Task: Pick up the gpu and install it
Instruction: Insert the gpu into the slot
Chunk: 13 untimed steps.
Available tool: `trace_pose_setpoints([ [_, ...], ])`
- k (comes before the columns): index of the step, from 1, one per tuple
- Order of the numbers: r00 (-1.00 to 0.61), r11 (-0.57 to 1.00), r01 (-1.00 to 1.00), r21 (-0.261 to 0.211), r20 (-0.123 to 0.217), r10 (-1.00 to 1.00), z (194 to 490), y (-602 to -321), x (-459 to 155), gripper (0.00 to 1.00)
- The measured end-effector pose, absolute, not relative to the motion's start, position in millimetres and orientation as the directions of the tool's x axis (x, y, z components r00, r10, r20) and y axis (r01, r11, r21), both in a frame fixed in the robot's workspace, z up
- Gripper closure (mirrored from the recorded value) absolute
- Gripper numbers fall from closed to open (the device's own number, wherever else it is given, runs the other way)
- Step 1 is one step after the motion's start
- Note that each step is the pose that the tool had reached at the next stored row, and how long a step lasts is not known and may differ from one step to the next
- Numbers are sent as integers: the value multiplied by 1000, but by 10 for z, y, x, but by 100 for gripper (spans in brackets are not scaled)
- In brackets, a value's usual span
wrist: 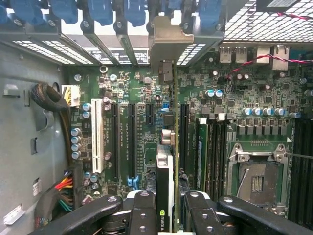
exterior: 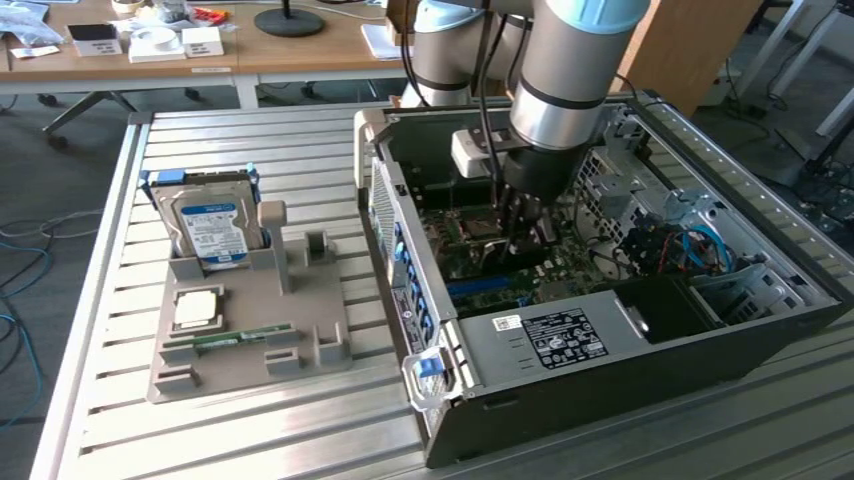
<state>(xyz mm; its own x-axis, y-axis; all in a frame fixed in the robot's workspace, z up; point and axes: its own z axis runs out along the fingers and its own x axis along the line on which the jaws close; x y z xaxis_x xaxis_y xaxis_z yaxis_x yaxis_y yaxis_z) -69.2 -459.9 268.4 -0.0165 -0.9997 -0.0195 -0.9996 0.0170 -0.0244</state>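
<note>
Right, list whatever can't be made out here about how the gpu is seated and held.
- Wrist view: the gpu is seen edge-on, so its own body hides its connector edge and whether it is seated.
- Wrist view: the fingers cover their own contact with the gpu.
- Exterior view: the arm and gripper hide where the gpu meets the motherboard.
- Exterior view: the hard drive label print is too small to read.

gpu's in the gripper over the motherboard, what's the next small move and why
Probably a slow, straight push down toward the motherboard. The gripper is shut on the gpu, which stands edge-on among the expansion slots with its bracket beside the rear slot covers. Whether it is already seated cannot be told.
</note>
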Motion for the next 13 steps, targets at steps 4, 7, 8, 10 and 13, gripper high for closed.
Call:
trace_pose_setpoints([
  [4, -17, 17, -1000, -25, -20, -1000, 2682, -4596, -696, 73],
  [7, -17, 17, -1000, -25, -20, -1000, 2679, -4596, -696, 73],
  [8, -17, 17, -1000, -25, -20, -1000, 2677, -4596, -695, 73],
  [10, -17, 17, -1000, -25, -20, -1000, 2674, -4596, -696, 73],
  [13, -19, 19, -1000, -24, -19, -1000, 2671, -4596, -697, 73],
])
